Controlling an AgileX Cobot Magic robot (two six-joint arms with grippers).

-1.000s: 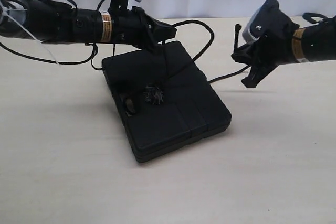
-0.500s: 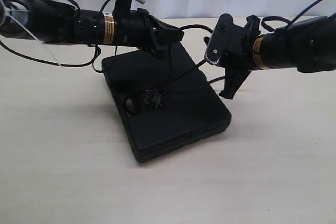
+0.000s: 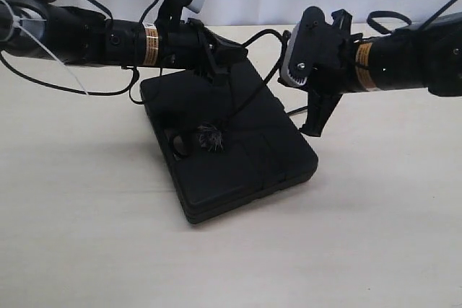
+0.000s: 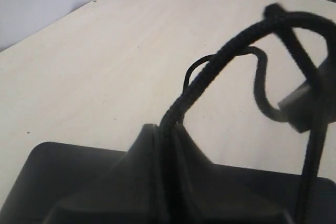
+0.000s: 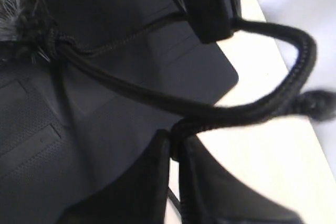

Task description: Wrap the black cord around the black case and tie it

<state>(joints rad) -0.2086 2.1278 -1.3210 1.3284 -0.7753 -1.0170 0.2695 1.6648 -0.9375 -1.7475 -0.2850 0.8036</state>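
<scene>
The black case (image 3: pixel 238 153) lies flat mid-table, with the black cord (image 3: pixel 263 32) across its top and the fuzzy knot (image 3: pixel 209 137) near its left part. My left gripper (image 3: pixel 225 57) hovers over the case's far edge, shut on the cord (image 4: pixel 220 59), which arches up out of its fingertips (image 4: pixel 152 145). My right gripper (image 3: pixel 315 124) hangs beside the case's right edge, pointing left at a downward slant. In the right wrist view its jaws (image 5: pixel 176 139) pinch the cord (image 5: pixel 252 109), which runs from the knot (image 5: pixel 42 40) over the case (image 5: pixel 105 93).
The pale wooden table (image 3: pixel 108 229) spreads round the case on all sides. Thin robot cables (image 3: pixel 50 83) trail from the left arm over the table's far left. A white wall stands behind.
My right arm has swung left toward the case, turned its fingers a little and kept its hold on the cord. The left gripper has kept its hold over the case's far edge.
</scene>
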